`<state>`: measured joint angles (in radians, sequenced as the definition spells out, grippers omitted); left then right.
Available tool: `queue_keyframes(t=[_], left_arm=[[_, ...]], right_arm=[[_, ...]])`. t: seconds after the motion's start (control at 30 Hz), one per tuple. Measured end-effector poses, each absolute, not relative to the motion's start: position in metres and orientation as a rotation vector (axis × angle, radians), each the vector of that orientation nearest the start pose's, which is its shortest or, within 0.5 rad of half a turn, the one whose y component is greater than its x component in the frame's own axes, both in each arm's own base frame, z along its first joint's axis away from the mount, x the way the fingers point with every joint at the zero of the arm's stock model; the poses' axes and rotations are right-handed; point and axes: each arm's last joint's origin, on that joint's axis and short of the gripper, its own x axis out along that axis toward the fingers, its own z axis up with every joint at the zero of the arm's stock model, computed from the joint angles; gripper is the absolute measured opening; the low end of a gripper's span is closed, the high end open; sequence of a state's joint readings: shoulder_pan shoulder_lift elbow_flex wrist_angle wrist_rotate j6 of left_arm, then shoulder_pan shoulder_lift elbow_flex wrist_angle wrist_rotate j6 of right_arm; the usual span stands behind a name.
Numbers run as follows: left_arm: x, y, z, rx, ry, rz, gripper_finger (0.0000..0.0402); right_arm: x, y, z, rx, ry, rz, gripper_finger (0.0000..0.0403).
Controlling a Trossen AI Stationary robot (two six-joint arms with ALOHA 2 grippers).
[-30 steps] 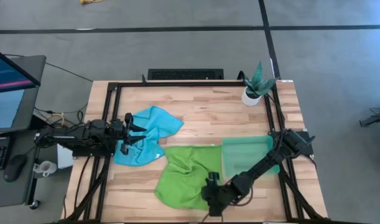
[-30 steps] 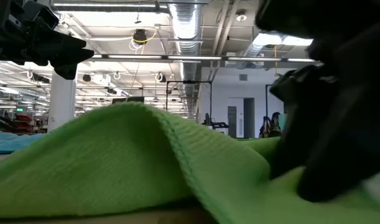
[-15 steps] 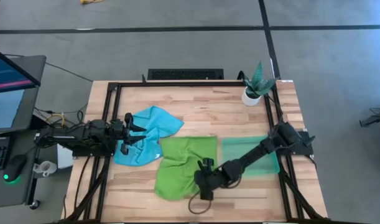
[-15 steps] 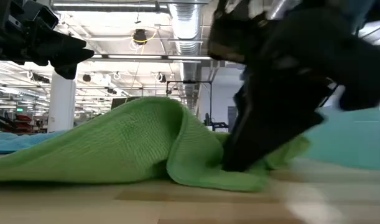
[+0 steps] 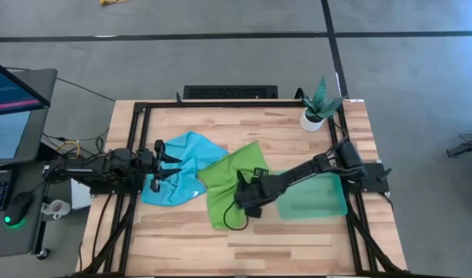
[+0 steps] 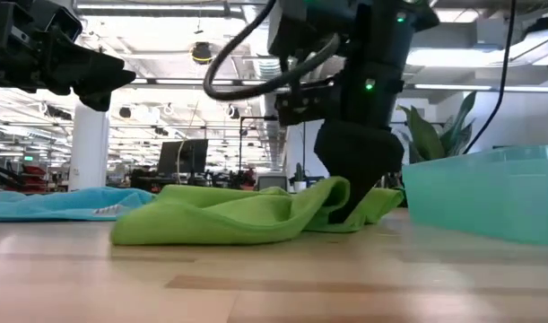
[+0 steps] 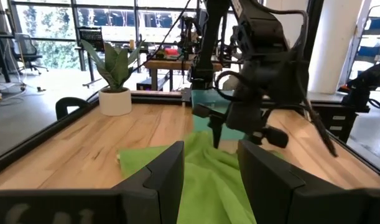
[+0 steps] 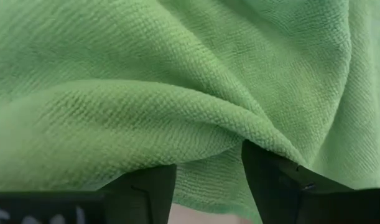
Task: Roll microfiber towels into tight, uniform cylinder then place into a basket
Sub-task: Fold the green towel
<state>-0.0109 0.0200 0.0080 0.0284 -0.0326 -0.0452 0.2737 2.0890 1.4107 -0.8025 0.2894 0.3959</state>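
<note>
Left of the basket [image 5: 313,208]: left gripper [image 5: 160,162] hovering spread over the turquoise towel [image 5: 191,158]. Nearer, touching the basket's left wall: lime towel [image 5: 224,189], long axis diagonal, right gripper [image 5: 247,197] planted on it, fingers apart, pinching nothing visibly.

Even, bright overhead light fell on the wooden table [image 5: 243,131] with only faint shadows. In the low view, ceiling strip lights [image 6: 179,82] glared and the near tabletop was blurred. Daylight came through windows [image 7: 84,25] in the left wrist view.
</note>
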Motion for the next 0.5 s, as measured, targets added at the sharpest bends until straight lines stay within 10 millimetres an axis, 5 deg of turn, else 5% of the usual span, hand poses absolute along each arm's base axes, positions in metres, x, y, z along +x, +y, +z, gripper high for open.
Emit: queue_keyframes(t=[0.2,0.5], left_arm=[[0.098,0.0,0.167,-0.046,-0.017,0.022,0.0141],[0.098,0.0,0.167,-0.046,-0.017,0.021,0.0141]], right_arm=[[0.374,0.096,0.139,-0.11,1.46,-0.278,0.0207],[0.363,0.127,0.144,-0.176,1.506,-0.184,0.0207]])
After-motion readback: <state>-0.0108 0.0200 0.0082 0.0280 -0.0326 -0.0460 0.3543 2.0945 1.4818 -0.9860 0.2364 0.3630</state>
